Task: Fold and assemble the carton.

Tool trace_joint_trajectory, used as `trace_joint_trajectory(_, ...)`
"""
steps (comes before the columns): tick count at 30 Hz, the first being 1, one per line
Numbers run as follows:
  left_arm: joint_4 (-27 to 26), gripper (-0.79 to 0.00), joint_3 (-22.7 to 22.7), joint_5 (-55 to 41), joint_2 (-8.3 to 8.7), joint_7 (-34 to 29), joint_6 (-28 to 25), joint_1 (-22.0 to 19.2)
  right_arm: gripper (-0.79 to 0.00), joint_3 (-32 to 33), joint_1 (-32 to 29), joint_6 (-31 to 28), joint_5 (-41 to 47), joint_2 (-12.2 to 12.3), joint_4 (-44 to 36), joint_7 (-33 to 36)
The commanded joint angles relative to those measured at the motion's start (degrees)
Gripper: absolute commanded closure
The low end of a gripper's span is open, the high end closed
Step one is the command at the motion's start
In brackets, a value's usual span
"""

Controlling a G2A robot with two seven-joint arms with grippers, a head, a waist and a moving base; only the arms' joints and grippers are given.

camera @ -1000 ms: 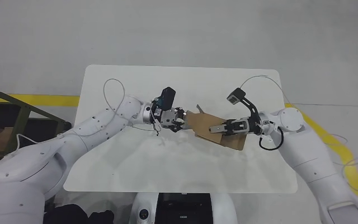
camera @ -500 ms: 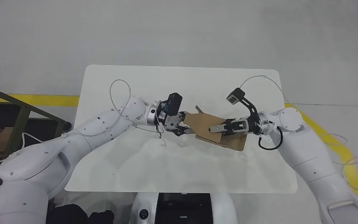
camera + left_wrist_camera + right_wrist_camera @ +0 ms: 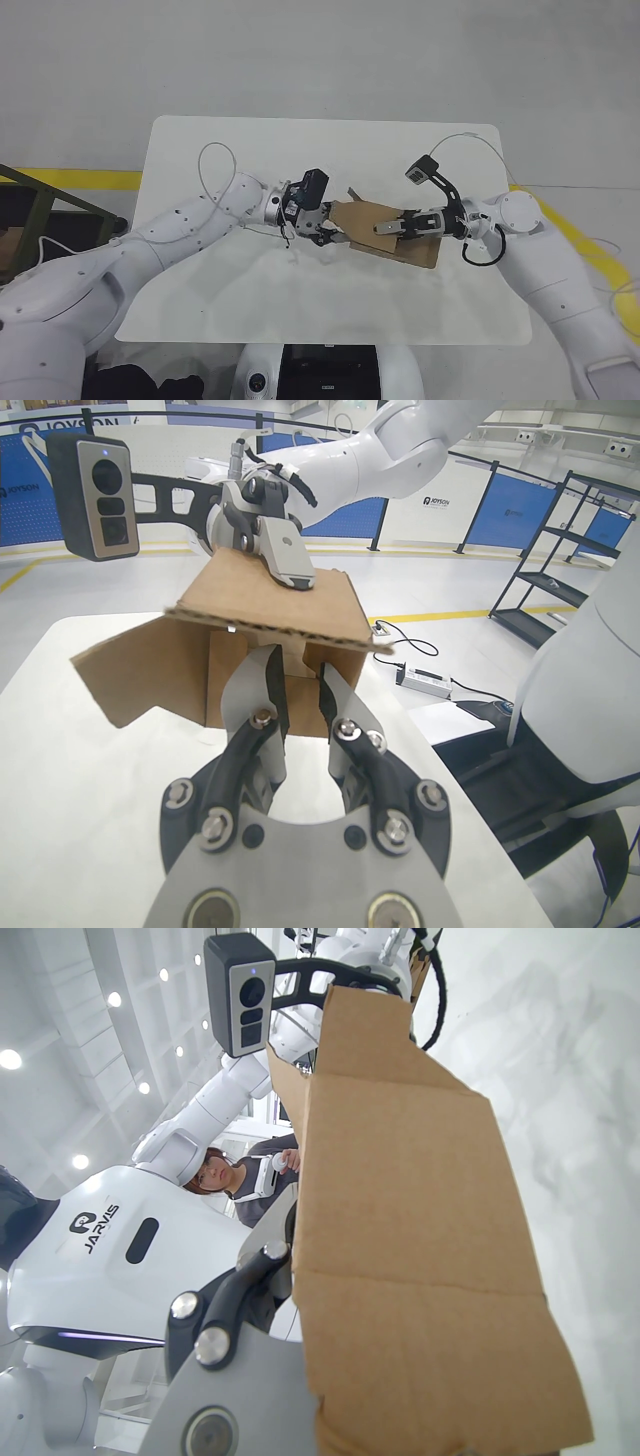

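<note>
The carton (image 3: 235, 592) is held above mid-tabletop (image 3: 200, 160). It looks like light, stiff board that creases easily, so it is best held at panel edges. The right end effector (image 3: 295, 586) clamps its top panel. The left end effector (image 3: 300, 685), fingers slightly apart, sits at its open end.

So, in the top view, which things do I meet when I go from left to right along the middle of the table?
White table → left claw → brown cardboard carton → bare table again. The right claw lies over the carton, so it is left out.
</note>
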Motion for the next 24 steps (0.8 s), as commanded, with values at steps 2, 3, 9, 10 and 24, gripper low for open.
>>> trace_joint_trajectory(2,0.4,-0.234,-0.1,-1.5,0.32,0.0,0.0,-0.3,0.0,-0.1,0.1,0.1,0.0,0.0,0.0,0.1)
trace_joint_trajectory(3,0.6,-0.234,-0.3,-2.0,0.47,0.0,0.0,-0.3,0.0,0.0,0.1,0.1,0.0,0.0,0.1,0.1)
trace_joint_trajectory(9,2.0,-0.292,-3.1,-4.8,1.85,0.1,0.1,0.7,0.0,0.3,0.0,0.2,0.2,0.2,0.6,0.2)
trace_joint_trajectory(10,2.3,-0.296,-3.8,-5.3,2.14,0.1,0.1,1.1,0.0,0.4,0.0,0.2,0.2,0.2,0.6,0.2)
trace_joint_trajectory(24,4.6,-0.785,-10.1,-13.0,3.6,0.0,0.0,4.3,0.0,-0.6,0.0,0.5,-1.8,0.2,-0.4,0.5)
